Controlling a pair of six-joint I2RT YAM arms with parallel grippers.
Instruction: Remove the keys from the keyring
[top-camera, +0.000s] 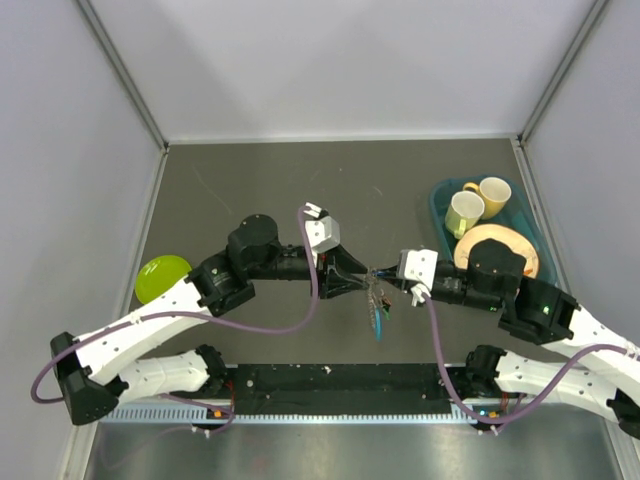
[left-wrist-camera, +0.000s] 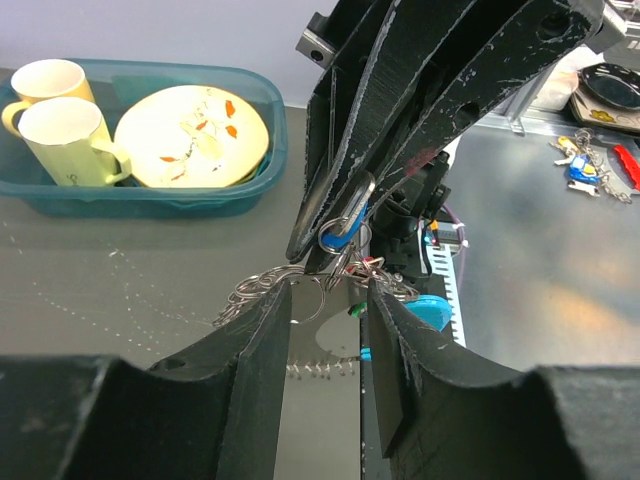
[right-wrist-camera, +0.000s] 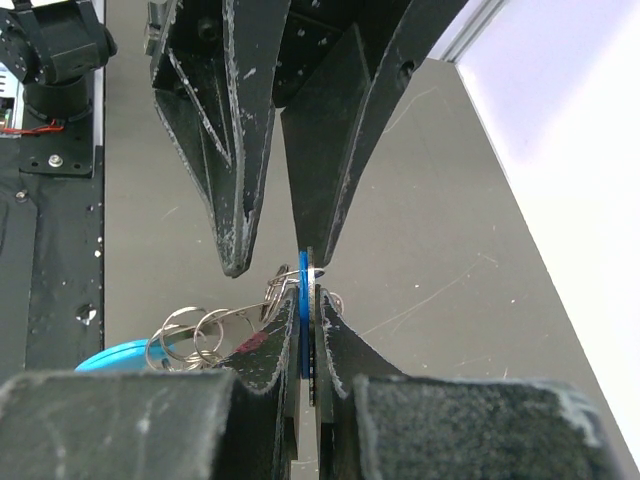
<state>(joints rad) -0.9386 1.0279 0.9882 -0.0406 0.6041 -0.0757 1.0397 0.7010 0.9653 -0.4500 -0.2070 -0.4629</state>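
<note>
From above, the two arms meet just right of the middle of the table (top-camera: 250, 180). The left gripper (top-camera: 357, 278) and the right gripper (top-camera: 386, 272) are nose to nose. The keyring (top-camera: 377, 291) is bunched between them, and a blue tab (top-camera: 380, 322) dangles from it toward the lower edge. A green dish (top-camera: 163, 278) sits at the far left. A tub (top-camera: 437, 205) holding mugs (top-camera: 465, 212) and a plate (top-camera: 490, 238) sits at the upper right, and both are well apart from the work.

The left wrist camera looks along its own fingers at the bottom of the frame. They stand part open on either side of a thin ring, and I cannot see them pressing on anything. The other arm's fingers come down from the top to a point, nipped on the blue key (left-wrist-camera: 338, 232). A string of small rings (left-wrist-camera: 250, 290) trails off to the left.

In the right wrist view, its own fingers at bottom centre are closed nearly all the way. The key shows edge-on as a thin blue line between them. The opposite jaws hang from the top, apart, with one tip right by the key.

The step in hand looks like working that key off the ring. To do it well, the left arm should close on the ring wire itself, not on the loose chain, and hold it firm. The right arm should then walk the key round the coil to its split. A straight tug would likely just drag the whole bunch. The key is also held only by a narrow pinch, so it may twist free.
</note>
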